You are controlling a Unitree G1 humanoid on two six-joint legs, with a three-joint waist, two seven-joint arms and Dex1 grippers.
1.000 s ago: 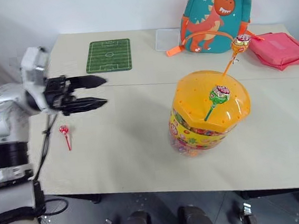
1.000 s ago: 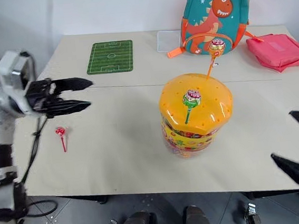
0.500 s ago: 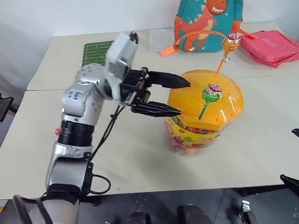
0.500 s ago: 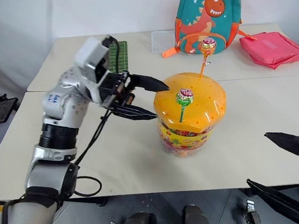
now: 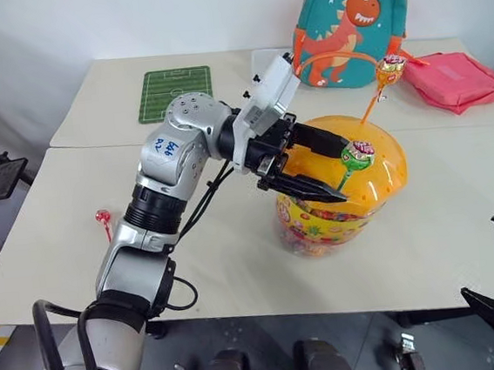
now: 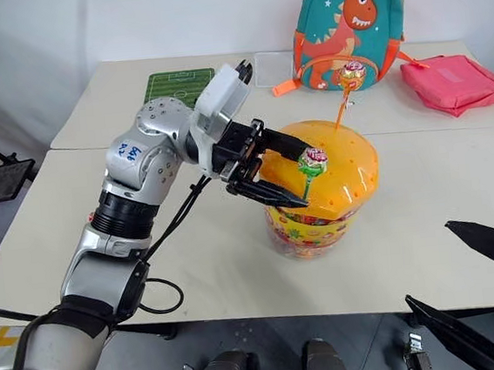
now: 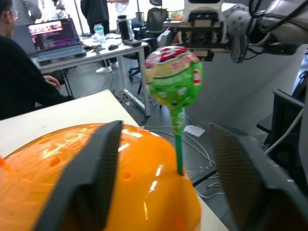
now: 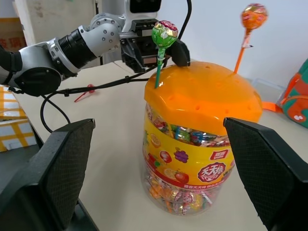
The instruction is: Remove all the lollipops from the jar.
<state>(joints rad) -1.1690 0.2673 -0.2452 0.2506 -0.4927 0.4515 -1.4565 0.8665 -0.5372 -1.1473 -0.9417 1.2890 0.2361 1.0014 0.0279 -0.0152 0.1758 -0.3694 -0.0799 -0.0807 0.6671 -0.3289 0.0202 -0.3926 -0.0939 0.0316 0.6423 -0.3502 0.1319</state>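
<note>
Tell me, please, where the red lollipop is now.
The red lollipop lies flat on the table, near its left edge in the left eye view, left of the robot's left arm.

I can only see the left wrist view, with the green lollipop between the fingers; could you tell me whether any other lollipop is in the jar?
Observer: Yes, an orange lollipop stands at the lid's far edge.
Operator: And the red one, please?
Observer: The red lollipop lies on the table, beside the left arm.
Operator: Where is the right gripper?
Observer: The right gripper is open, low at the near right, apart from the jar.
</note>
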